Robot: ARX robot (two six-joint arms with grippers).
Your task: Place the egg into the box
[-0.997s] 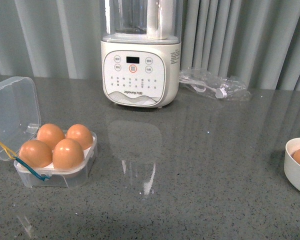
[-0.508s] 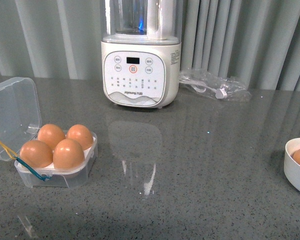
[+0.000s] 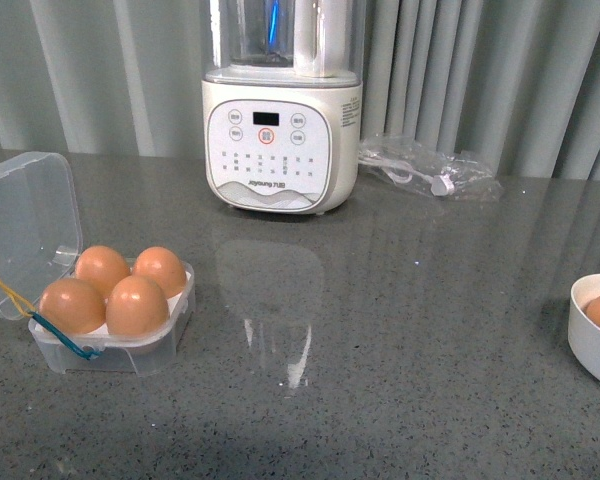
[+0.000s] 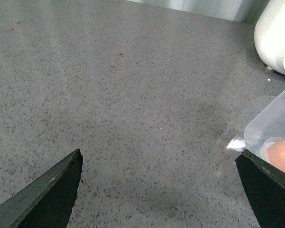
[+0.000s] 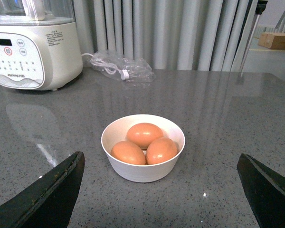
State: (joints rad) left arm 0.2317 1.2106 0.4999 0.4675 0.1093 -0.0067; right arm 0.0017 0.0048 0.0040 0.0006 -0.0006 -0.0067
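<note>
The clear box [image 3: 165,340] sits at the table's left with its lid [image 3: 25,225] standing open. Every slot holds a brown egg [image 3: 137,305], and blue and yellow cords hang at its left corner. A corner of the box [image 4: 270,118] shows in the left wrist view, beside one fingertip. My left gripper [image 4: 160,159] is open and empty over bare table. My right gripper [image 5: 160,157] is open and empty, close in front of a white bowl [image 5: 133,173] that holds three brown eggs [image 5: 145,134]. Neither gripper shows in the front view.
A white appliance [image 3: 280,140] with a clear jar stands at the back centre. A crumpled clear bag with a cord [image 3: 430,170] lies to its right. The bowl [image 3: 590,350] sits at the front view's right edge. Grey curtains hang behind.
A blue glint has appeared in the appliance's clear jar. The box, eggs and bowl have not visibly moved.
</note>
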